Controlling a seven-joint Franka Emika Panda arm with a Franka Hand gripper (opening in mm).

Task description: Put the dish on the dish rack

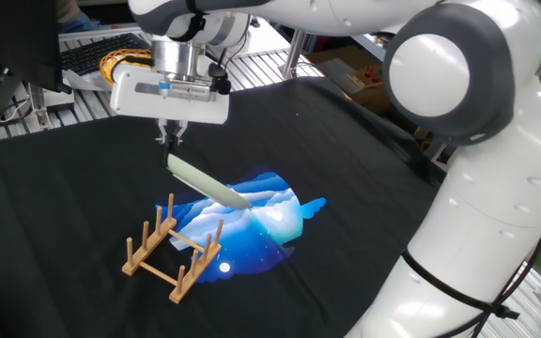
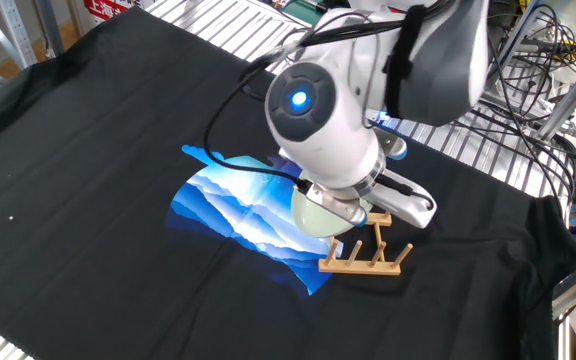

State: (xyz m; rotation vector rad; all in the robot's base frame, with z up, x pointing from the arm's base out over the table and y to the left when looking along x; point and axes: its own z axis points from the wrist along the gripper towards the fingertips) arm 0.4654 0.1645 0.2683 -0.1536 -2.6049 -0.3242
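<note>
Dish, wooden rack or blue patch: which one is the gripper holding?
The dish: the gripper pinches its upper rim, so it sits tilted. The wooden rack and blue patch lie untouched.

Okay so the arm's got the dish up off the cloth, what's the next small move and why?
Probably carry the dish sideways over the dish rack and tip it more upright. The fingers pinch its upper rim, it hangs tilted beside the rack, and the slots between the pegs look empty.
</note>
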